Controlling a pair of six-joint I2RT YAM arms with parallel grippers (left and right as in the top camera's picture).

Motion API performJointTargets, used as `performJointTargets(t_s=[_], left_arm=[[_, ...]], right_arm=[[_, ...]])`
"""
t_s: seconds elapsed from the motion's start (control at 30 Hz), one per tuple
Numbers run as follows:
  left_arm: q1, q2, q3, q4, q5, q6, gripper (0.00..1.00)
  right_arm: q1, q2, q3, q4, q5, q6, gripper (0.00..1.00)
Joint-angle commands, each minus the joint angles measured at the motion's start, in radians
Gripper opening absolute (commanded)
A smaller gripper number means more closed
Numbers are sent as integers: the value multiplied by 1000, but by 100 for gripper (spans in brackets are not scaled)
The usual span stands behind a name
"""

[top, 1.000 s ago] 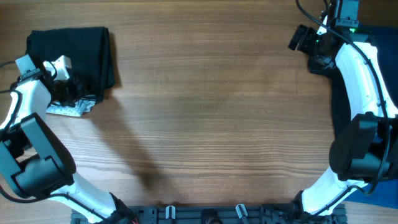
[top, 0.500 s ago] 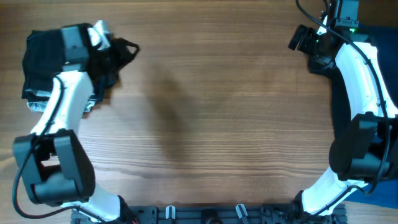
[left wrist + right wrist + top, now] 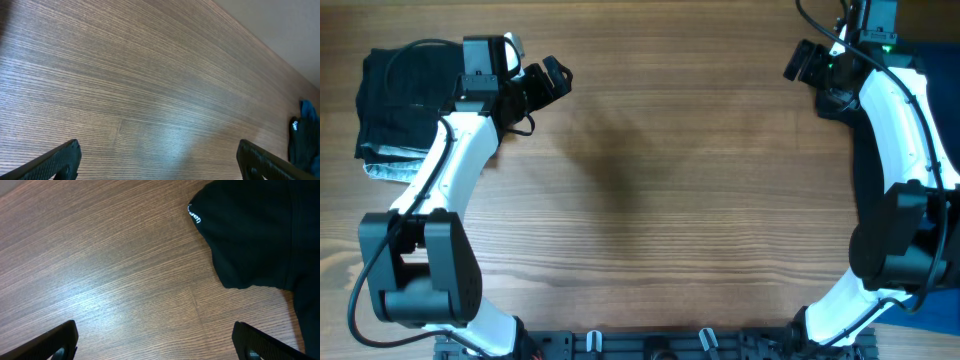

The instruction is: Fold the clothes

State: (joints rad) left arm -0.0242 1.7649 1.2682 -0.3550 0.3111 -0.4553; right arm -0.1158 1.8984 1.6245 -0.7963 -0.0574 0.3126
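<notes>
The clothes (image 3: 405,100) lie folded as a black, roughly square stack at the table's far left. My left gripper (image 3: 552,82) hovers to the right of the stack, apart from it. In the left wrist view that gripper (image 3: 157,152) is open, with only bare wood between its fingers (image 3: 60,160). My right gripper (image 3: 800,62) is at the far right. In the right wrist view it (image 3: 155,332) is open over bare table, and a second black fabric (image 3: 260,230) with a small white logo lies ahead of it, untouched.
A pale grey patterned cloth (image 3: 385,172) pokes out from under the folded stack's near edge. Dark fabric (image 3: 865,160) lies beneath the right arm, and a blue cloth (image 3: 932,50) sits at the far right corner. The wooden table (image 3: 670,200) spans the middle.
My left gripper let go at the near edge of the black stack, swung up and to the right past it, and its jaws opened wide. The right arm has not moved.
</notes>
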Motion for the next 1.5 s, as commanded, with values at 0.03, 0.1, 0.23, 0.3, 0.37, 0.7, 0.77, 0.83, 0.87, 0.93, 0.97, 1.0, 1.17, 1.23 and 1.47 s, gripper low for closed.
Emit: performJointTargets(t_s=[0.03,0.1,0.23,0.3,0.37,0.7,0.77,0.83,0.87,0.93,0.97,1.0,1.17,1.23,1.47], left_arm=[[3,-11,6,0,-10,-5,100],[3,-11,6,0,-10,-5,100],[3,-11,6,0,-10,-5,100],[3,-11,6,0,-10,-5,100],[3,-11,6,0,-10,-5,100],[3,-11,6,0,-10,-5,100],[3,-11,6,0,-10,-5,100],[3,-11,6,0,-10,-5,100],[3,-11,6,0,-10,-5,100],[3,-11,6,0,-10,-5,100],[3,-11,6,0,-10,-5,100],[3,-11,6,0,-10,-5,100],[3,-11,6,0,-10,-5,100],[3,-11,6,0,-10,-5,100],[3,-11,6,0,-10,-5,100]], right_arm=[[0,15,-10,2,17,2,99],[0,15,-10,2,17,2,99],[0,15,-10,2,17,2,99],[0,15,-10,2,17,2,99],[0,15,-10,2,17,2,99],[114,-203,-10,2,17,2,100],[148,-283,-10,2,17,2,100],[196,-412,-10,2,17,2,100],[207,-456,-10,2,17,2,99],[224,-564,-10,1,17,2,99],[224,-610,-10,1,17,2,99],[224,-679,-10,-5,17,2,99],[224,-962,-10,-45,60,1,100],[224,-1084,-10,-84,77,-29,100],[223,-1345,-21,-245,93,-55,99]])
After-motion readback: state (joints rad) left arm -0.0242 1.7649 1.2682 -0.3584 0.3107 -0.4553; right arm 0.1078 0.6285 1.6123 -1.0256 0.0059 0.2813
